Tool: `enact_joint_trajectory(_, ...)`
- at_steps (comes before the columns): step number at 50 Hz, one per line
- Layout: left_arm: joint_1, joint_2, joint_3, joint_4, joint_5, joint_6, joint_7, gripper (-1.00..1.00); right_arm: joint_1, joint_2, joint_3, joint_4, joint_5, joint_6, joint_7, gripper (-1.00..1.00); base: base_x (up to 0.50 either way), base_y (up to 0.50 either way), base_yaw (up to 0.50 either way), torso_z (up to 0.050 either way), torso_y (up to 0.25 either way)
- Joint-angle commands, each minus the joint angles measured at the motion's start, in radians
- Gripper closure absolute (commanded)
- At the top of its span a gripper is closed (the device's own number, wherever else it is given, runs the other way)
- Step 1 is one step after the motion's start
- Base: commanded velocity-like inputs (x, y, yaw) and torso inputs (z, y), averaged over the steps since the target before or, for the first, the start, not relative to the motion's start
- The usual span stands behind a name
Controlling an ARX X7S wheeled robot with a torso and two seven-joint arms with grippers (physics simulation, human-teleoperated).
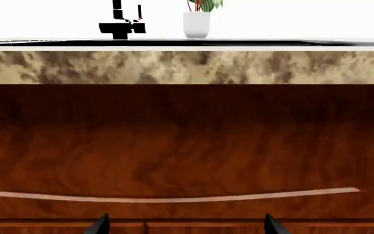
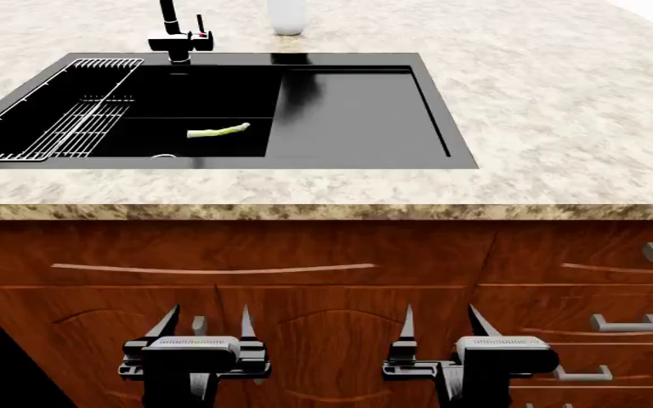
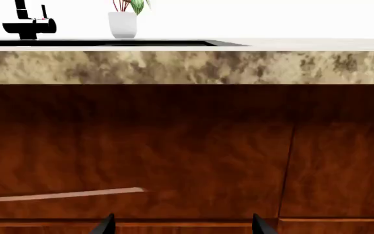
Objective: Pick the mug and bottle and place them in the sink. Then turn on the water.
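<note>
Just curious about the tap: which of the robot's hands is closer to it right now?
Left. The left hand hangs below the counter, almost straight under the faucet; the right hand hangs equally low but farther sideways.

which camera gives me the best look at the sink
The head view: it looks down into the sink, showing basin, drainboard, wire rack and faucet. Both wrist views sit below counter height, showing only a thin dark sliver of its rim plus the faucet.

The counter edge [image 2: 303, 211] blocks both low grippers (jaws apart); above it, the sink [image 2: 349, 110] lies open, the faucet [image 2: 176, 38] behind it.
</note>
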Motion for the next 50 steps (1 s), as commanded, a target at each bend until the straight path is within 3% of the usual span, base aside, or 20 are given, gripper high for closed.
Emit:
enact_joint_trajectory(1, 0.011, -0.027, 0.024, 0.058, 0.005, -0.009, -0.010, -1.00, 0.001, 0.014, -0.015, -0.026, 0.018, 0.015, 0.029, -1.00, 0.00, 0.00, 0.00, 0.000, 0.000)
enact_joint_trajectory(10, 0.093, -0.115, 0.000, 0.441, -0.077, -0.158, 0.032, -1.00, -0.016, 0.048, -0.054, -0.215, 0.070, 0.103, 0.049, -1.00, 0.00, 0.00, 0.00, 0.000, 0.000)
enact_joint_trajectory(13, 0.133, -0.219, -0.040, 0.609, -0.120, -0.203, 0.105, -1.00, 0.003, 0.090, -0.060, -0.398, 0.131, 0.250, 0.010, -1.00, 0.00, 0.00, 0.00, 0.000, 0.000)
enact_joint_trajectory(18, 0.087, -0.350, -0.208, 0.847, -0.278, -0.444, 0.117, -1.00, 0.096, 0.153, -0.027, -0.695, 0.280, 0.573, -0.012, -1.00, 0.00, 0.00, 0.00, 0.000, 0.000)
enact_joint_trajectory(23, 0.038, -0.476, -0.377, 0.986, -0.539, -0.591, 0.184, -1.00, 0.275, 0.218, 0.080, -0.927, 0.463, 0.922, 0.006, -1.00, 0.00, 0.00, 0.00, 0.000, 0.000)
enact_joint_trajectory(26, -0.018, -0.561, -0.486, 1.024, -0.697, -0.699, 0.156, -1.00, 0.365, 0.266, 0.102, -0.980, 0.502, 1.023, 0.015, -1.00, 0.00, 0.00, 0.00, 0.000, 0.000)
enact_joint_trajectory(29, -0.205, -0.714, -0.622, 0.993, -1.116, -0.823, 0.007, -1.00, 0.525, 0.216, 0.305, -0.992, 0.754, 1.260, 0.008, -1.00, 0.00, 0.00, 0.00, 0.000, 0.000)
enact_joint_trajectory(32, -0.430, -0.860, -0.544, 0.898, -1.334, -0.854, -0.081, -1.00, 0.732, 0.196, 0.456, -0.968, 0.935, 1.485, 0.068, -1.00, 0.00, 0.00, 0.00, 0.000, 0.000)
enact_joint_trajectory(34, -0.534, -0.891, -0.475, 0.847, -1.409, -0.862, -0.133, -1.00, 0.810, 0.193, 0.491, -0.955, 1.007, 1.561, 0.103, -1.00, 0.00, 0.00, 0.00, 0.000, 0.000)
enact_joint_trajectory(36, -0.725, -0.935, -0.336, 0.789, -1.448, -0.888, -0.163, -1.00, 0.895, 0.239, 0.492, -0.876, 1.180, 1.568, 0.230, -1.00, 0.00, 0.00, 0.00, 0.000, 0.000)
enact_joint_trajectory(41, -1.073, -0.949, -0.095, 0.660, -1.527, -0.976, -0.198, -1.00, 1.016, 0.311, 0.427, -0.779, 1.270, 1.555, 0.356, -1.00, 0.00, -0.07, 0.00, 0.000, 0.000)
enact_joint_trajectory(50, -1.289, -0.911, 0.043, 0.581, -1.601, -1.051, -0.199, -1.00, 1.118, 0.375, 0.327, -0.712, 1.278, 1.523, 0.376, -1.00, 0.00, -0.50, 0.00, 0.000, 0.000)
